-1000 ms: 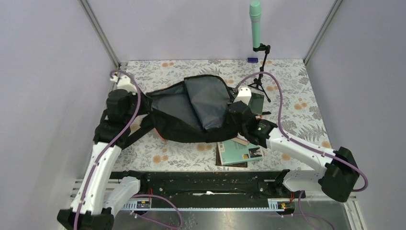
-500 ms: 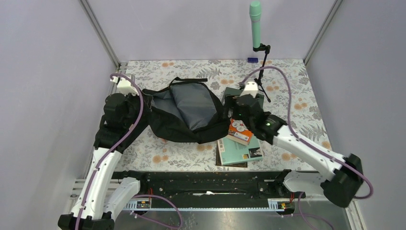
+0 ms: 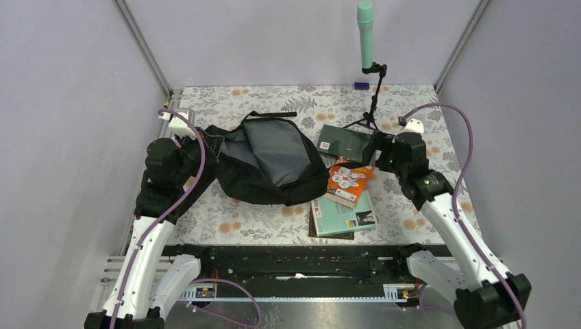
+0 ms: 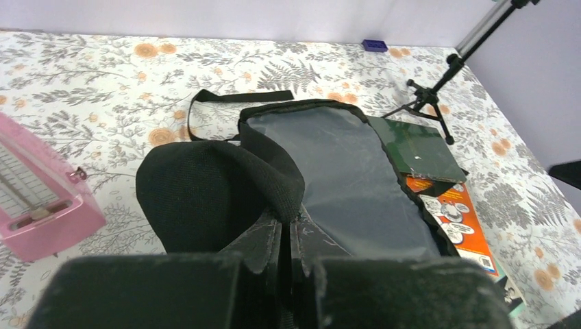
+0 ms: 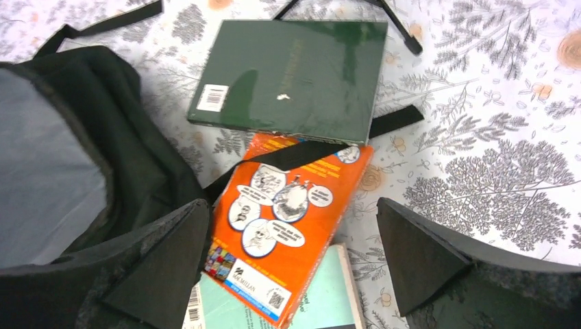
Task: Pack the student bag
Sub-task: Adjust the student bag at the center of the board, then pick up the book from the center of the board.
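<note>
Left gripper [image 4: 286,229]: jaws pressed together on a raised fold of black fabric at the left rim of the student bag [image 3: 267,161].

Right gripper [image 5: 291,205]: jaws spread wide with nothing between them, hanging well above the table, to the right of the orange book [image 5: 288,219]. That book rests on the teal book [image 3: 346,216], which is closer to my bases. A black strap [image 5: 308,151] crosses its far end.

Beyond it lies the green book [image 5: 294,75], flat on the table [image 3: 425,110], with its near edge over the orange one.

The bag lies at table centre with its grey lining upward and its long axis running roughly left to right. From my right gripper it is directly to the left.

Judgement: my right arm is the nearer to all three books (the left is occupied with the rim). Loading therefore calls for a leftward carry into the opening, and the strap may snag.
</note>
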### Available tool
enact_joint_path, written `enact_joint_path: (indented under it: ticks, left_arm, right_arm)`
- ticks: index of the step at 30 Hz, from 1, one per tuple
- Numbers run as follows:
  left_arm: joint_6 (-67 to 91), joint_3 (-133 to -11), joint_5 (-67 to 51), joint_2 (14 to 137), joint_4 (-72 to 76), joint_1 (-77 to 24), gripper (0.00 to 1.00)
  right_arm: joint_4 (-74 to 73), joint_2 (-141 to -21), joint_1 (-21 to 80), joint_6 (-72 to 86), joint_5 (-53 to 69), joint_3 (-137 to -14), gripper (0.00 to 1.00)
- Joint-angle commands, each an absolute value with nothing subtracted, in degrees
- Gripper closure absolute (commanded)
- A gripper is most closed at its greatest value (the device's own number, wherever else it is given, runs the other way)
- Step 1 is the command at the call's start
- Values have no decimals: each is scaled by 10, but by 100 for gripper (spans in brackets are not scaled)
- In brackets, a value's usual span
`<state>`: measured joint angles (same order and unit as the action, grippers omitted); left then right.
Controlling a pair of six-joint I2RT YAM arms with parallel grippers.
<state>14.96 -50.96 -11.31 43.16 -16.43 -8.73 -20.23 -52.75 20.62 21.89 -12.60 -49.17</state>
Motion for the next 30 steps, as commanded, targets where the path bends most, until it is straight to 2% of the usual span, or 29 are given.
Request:
enact_joint_path:
  ticks: [1,4,8,14,19,30]
  left_arm:
    - [144,-515,-192,413,-87,-84,100]
    - [138,-503,-209,405,-71,-84,100]
    - [140,-496,-221,416,-61,-84,100]
    - [139,-490,-216,418,-57,-84,100]
    - [147,-493,-212,412,-65,-84,100]
    - [140,-502,-192,413,-88,-84,100]
  right_arm:
    - [-155,-594,89,224,46,-481,0]
    - [-106,-676,-2,250,138,-485,1]
    - [-29,-768,-86,310,257,-488,6]
    - [72,-866,-94,349,289,-496,9]
    - [65,-948,-94,372,265,-532,17]
    - [83,-1031,-94,387,267,-559,18]
